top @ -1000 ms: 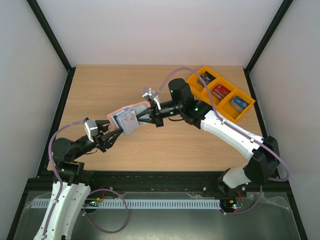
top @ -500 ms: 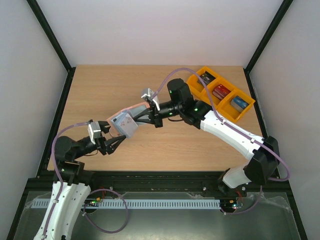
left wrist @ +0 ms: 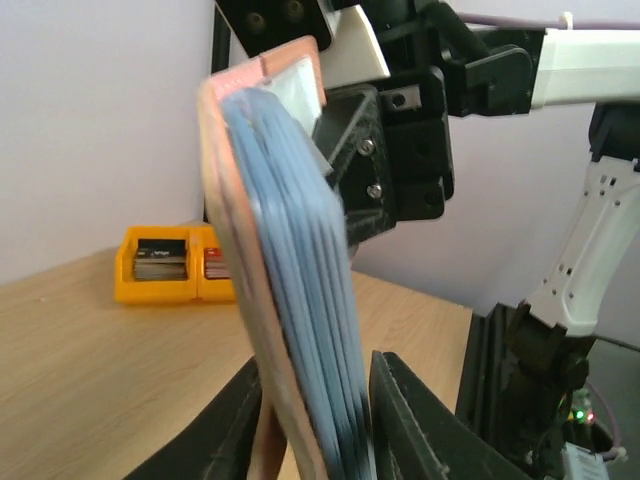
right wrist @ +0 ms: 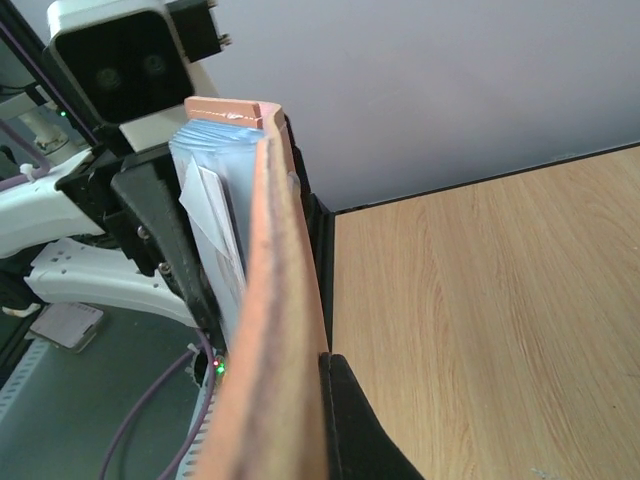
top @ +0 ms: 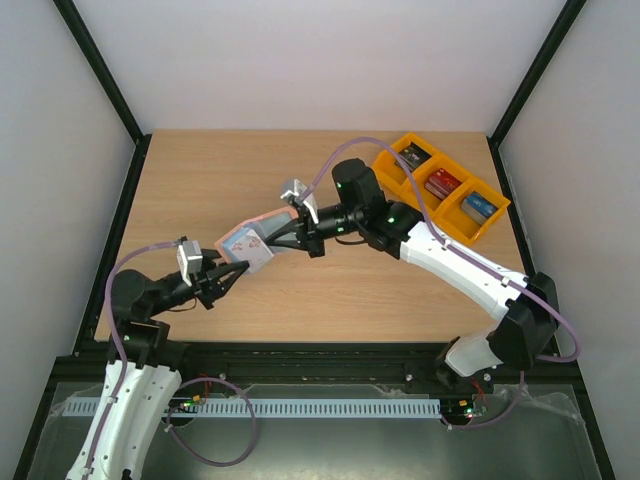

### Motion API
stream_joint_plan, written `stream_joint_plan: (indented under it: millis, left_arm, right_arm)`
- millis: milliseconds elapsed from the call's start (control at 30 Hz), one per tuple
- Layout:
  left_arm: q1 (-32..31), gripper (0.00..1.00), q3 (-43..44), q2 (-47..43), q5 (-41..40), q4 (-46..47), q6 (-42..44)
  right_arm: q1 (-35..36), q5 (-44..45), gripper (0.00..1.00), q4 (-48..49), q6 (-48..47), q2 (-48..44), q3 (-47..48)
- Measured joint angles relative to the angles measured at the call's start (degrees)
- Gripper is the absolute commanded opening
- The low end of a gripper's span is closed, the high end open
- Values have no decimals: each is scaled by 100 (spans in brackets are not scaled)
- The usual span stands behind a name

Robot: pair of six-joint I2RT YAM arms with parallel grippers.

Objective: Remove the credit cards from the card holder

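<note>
Pale walls (top: 320, 60) and black frame posts (top: 102, 70) enclose a wooden table (top: 200, 180); lighting seemingly even.

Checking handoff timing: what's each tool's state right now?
Left tool: fingers either side of the wallet edge; grip cannot be told.
Right tool: closed, holding the wallet.

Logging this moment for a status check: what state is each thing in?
holder, lifted off the table, between both grippers.
cards, tucked in the holder's pockets.
right gripper, shut on the holder.
left gripper, jaws astride the holder's lower edge; grip unclear.
bins, on the table, boxes inside.
</note>
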Motion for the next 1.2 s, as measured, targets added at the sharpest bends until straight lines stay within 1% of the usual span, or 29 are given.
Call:
stream_joint_plan:
  millis: [67, 133, 167, 233, 333, 400, 433, 500, 533, 600, 700, 800, 867, 967, 1033, 1200]
  left_arm:
    - [0, 17, -11, 7, -42, 118, -144]
    - [0, 6, -33, 9, -57, 197, -269]
    - [0, 3, -44, 9, -63, 208, -339]
    - [0, 2, -61, 9, -90, 240, -385]
    - [0, 2, -76, 2, -151, 245, -549]
    - [-9, 2, -109, -22, -282, 229, -702]
    - [-11, 2, -133, -35, -415, 181, -802]
    - [24, 2, -179, -44, -772, 24, -946]
    - [52, 2, -195, -44, -1016, -107, -1008]
    - [111, 2, -216, -39, -1543, -407, -1084]
    - [179, 2, -221, -4, -2240, -796, -1137]
    - [203, 2, -227, 52, -2625, -1032, -1154]
    - [205, 2, -232, 70, -2750, -1119, -1161]
    - [205, 2, -238, 68, -2677, -1121, -1156]
    - [205, 2, -258, 61, -2382, -1008, -1150]
    - [205, 2, -302, -46, -1329, -492, -1139]
  right_arm:
    - [48, -7, 2, 0, -7, 0, 0]
    - [101, -11, 2, 0, -24, 0, 0]
    - [109, -9, 2, -9, -37, 0, 11]
    - [103, -7, 2, -31, -81, 0, 33]
    - [87, 4, 7, -61, -133, 0, 42]
    - [13, 76, 19, -35, -72, 0, 33]
    - [-11, 146, 21, -4, 11, -2, 31]
    - [-114, 424, 28, 76, 166, -2, 31]
    - [-190, 612, 30, 92, 260, -2, 31]
    - [-304, 951, 30, 92, 363, -2, 31]
    - [-402, 1279, 26, 96, 483, -9, 31]
    - [-295, 1296, 25, 105, 518, -13, 31]
    - [-81, 1239, 25, 114, 446, -13, 31]
    - [350, 942, 25, 103, 262, 7, 57]
    - [573, 697, 25, 96, 160, 70, 133]
    - [505, 527, 25, 59, -33, 151, 203]
